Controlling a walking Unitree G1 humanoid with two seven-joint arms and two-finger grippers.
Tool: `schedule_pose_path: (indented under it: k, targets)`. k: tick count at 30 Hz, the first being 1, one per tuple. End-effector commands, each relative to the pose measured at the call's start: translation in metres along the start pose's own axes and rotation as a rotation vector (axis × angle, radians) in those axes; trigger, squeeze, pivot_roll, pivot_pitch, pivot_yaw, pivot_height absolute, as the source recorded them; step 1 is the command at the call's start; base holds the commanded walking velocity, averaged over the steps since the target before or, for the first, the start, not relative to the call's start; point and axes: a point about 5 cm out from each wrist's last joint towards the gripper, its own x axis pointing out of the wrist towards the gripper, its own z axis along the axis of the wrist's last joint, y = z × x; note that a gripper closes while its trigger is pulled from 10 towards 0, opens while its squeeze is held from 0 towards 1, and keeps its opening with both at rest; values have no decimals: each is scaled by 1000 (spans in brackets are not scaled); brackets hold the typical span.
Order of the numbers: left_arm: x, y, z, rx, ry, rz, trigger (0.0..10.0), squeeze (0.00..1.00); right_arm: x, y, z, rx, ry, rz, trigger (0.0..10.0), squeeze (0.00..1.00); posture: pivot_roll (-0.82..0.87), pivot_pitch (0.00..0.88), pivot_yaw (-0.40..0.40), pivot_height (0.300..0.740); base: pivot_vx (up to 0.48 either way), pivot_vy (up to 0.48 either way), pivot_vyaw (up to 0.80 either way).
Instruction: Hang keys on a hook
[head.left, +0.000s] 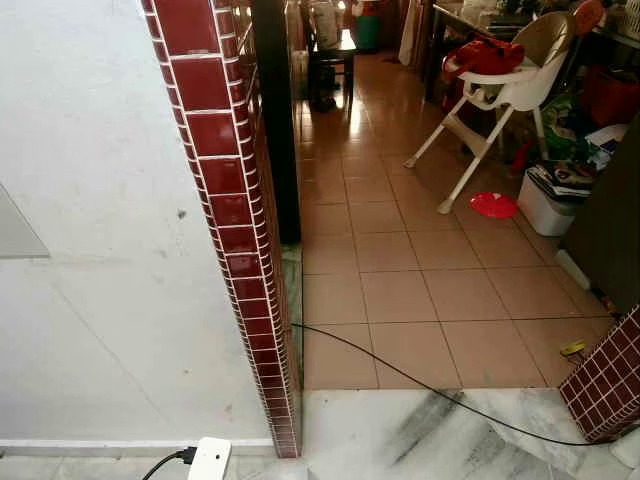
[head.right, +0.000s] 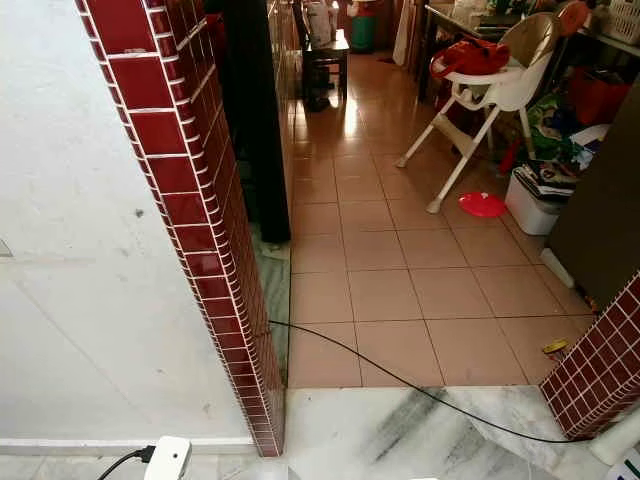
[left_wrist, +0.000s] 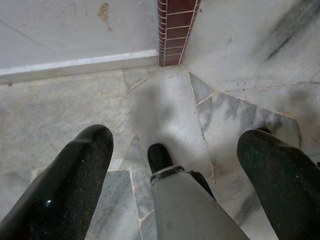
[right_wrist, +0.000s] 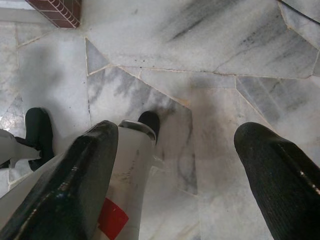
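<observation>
Looking ahead and down, I see a white wall (head.left: 90, 250) edged with a column of dark red tiles (head.left: 235, 240), and beyond it a tan tiled floor (head.left: 400, 290) running into a room. A white high chair (head.left: 495, 95) with a red cloth on its tray stands at the far right, a red plate (head.left: 494, 205) on the floor beside it. A black cable (head.left: 420, 385) crosses onto the marble floor (head.left: 400, 435) at my feet. My left gripper (left_wrist: 172, 165) hangs over the marble, fingers spread wide and holding nothing. My right gripper (right_wrist: 175, 165) hangs likewise, wide apart and empty. I can't make out keys or a hook.
</observation>
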Motion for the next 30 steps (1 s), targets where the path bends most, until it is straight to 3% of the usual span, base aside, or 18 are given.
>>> schedule_pose_path:
  k: [1,6,30]
  targets:
    - [-1,3,-2,-10,5,11,10000,0,-1,2,-3,5,5,2,10000,0,-37,0,39,740,0,0,0]
    - [-1,2,-3,-10,6,11,10000,0,-1,2,-4,6,6,2,10000,0,-36,0,39,740,0,0,0]
    - [-1,3,-1,-31,3,17,10000,0,0,2,-2,3,5,6,10000,0,-28,0,31,740,-248,0,0]
